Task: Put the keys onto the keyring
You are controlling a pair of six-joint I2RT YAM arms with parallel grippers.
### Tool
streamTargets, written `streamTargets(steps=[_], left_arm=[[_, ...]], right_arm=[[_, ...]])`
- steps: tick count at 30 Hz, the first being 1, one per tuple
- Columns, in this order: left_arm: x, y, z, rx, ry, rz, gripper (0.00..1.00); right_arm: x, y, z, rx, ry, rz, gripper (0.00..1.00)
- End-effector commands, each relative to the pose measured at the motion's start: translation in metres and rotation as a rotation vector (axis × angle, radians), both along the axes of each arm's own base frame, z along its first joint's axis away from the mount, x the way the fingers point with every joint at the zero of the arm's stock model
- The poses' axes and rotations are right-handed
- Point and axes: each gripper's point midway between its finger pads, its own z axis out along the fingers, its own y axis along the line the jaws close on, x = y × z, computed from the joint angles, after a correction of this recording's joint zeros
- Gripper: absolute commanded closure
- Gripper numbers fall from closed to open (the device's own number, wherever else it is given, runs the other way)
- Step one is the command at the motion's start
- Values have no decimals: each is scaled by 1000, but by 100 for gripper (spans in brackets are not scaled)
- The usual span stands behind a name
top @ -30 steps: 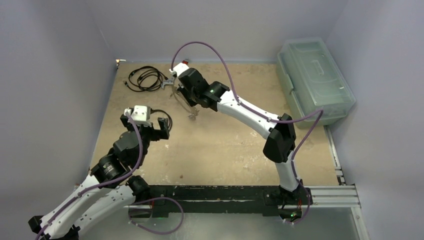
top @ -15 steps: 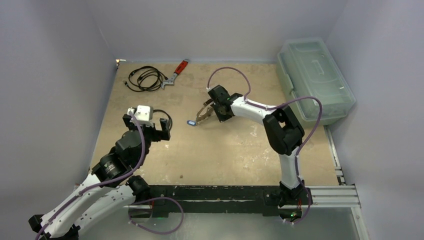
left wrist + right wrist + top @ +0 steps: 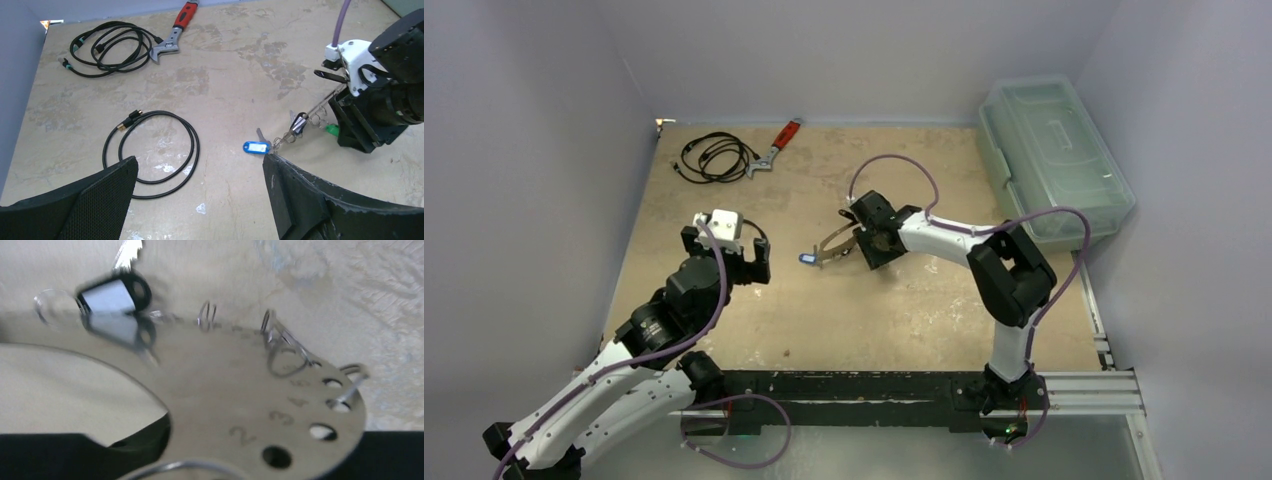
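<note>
The keyring (image 3: 832,246) is a thin grey metal loop that slants from the table up into my right gripper (image 3: 864,238), which is opening at its upper end. In the left wrist view the keyring (image 3: 312,108) shows edge-on. A blue-tagged key (image 3: 256,147) lies on the table at its low end, a dark key (image 3: 299,122) hangs midway, and a green tag (image 3: 331,130) sits by the right gripper. Close up, the keyring plate (image 3: 235,390) has numbered holes, and the dark, white-faced tag (image 3: 112,295) dangles. My left gripper (image 3: 200,165) is open, high, just short of the blue key (image 3: 806,259).
A red-handled wrench (image 3: 776,145) and a coiled black cable (image 3: 714,155) lie at the far left. Another black cable loop (image 3: 150,147) lies under the left gripper. A clear lidded plastic box (image 3: 1049,160) stands along the right edge. Grey walls close in the left and back.
The right arm swung from beside the wrench down to the table's middle with the keyring, lowering the blue key onto the table. The left arm crept forward and right.
</note>
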Motion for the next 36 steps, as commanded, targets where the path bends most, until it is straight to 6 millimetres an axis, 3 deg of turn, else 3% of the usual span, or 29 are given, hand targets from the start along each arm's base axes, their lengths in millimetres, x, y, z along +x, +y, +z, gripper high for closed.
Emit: streamTargets(steps=[1, 3, 4, 5, 9, 13, 18, 25, 30, 32, 36], left_arm=[[0, -3, 7, -5, -14, -20, 6], [0, -2, 7, -4, -15, -13, 6], [0, -2, 7, -5, -16, -12, 6], [0, -2, 7, -6, -16, -12, 6], [0, -2, 6, -2, -12, -11, 6], [0, 2, 6, 2, -10, 6, 6], [0, 2, 5, 0, -10, 7, 6], [1, 4, 8, -103, -15, 65, 1], [4, 8, 6, -97, -20, 98, 1], [6, 8, 3, -68, -12, 106, 1], [13, 8, -4, -18, 0, 130, 1]], right_arm=[[-18, -8, 25, 66, -12, -39, 39], [-19, -13, 45, 89, -56, -62, 11], [-20, -15, 55, 98, -76, -74, 3], [-21, -15, 69, 125, -97, -75, 1], [-15, -12, 113, 183, -165, -85, 1], [3, -4, 138, 230, -256, -100, 1], [19, 1, 158, 302, -370, -142, 1], [-1, 8, 166, 511, -440, -109, 5], [-7, -17, 179, 562, -607, -140, 5], [-5, -36, 190, 552, -707, -186, 2], [-3, -73, 193, 461, -816, -302, 1]])
